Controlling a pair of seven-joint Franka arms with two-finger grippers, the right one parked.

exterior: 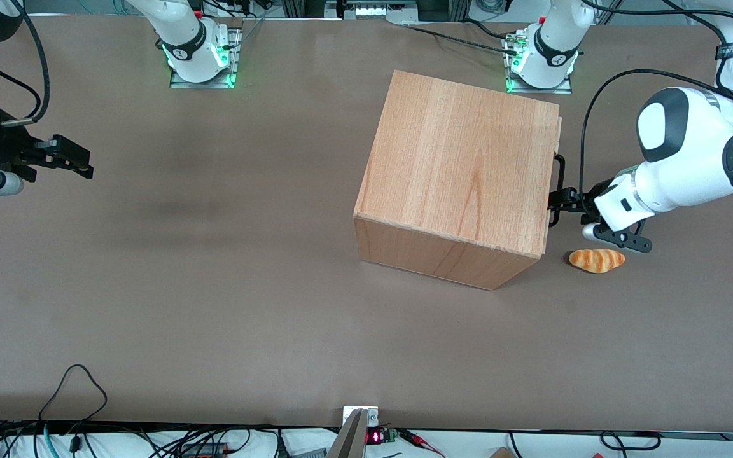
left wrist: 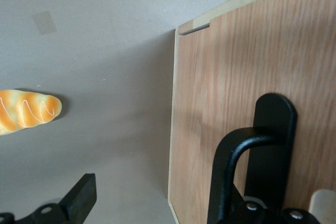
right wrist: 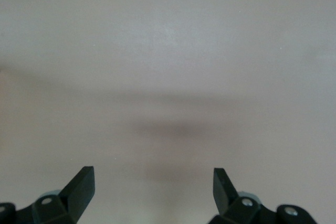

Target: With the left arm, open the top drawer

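Note:
The top drawer's front panel [left wrist: 210,103] is light wood and faces the working arm's end of the table. It sits about flush with the cabinet [exterior: 455,165]. Its long black bar handle [exterior: 558,191] runs along the panel and shows close up in the left wrist view [left wrist: 231,166]. The left arm [exterior: 684,165] is white with dark caps. Its black gripper [exterior: 560,202] is at the handle, level with the top drawer. In the left wrist view the gripper [left wrist: 155,187] is open: one finger [left wrist: 81,198] stands over the table and the other is hidden by the handle.
A small orange bread roll [exterior: 597,259] lies on the brown table [exterior: 214,254] just below the gripper, nearer the front camera; it also shows in the left wrist view [left wrist: 26,111]. Arm bases [exterior: 541,57] stand at the table's edge farthest from the camera.

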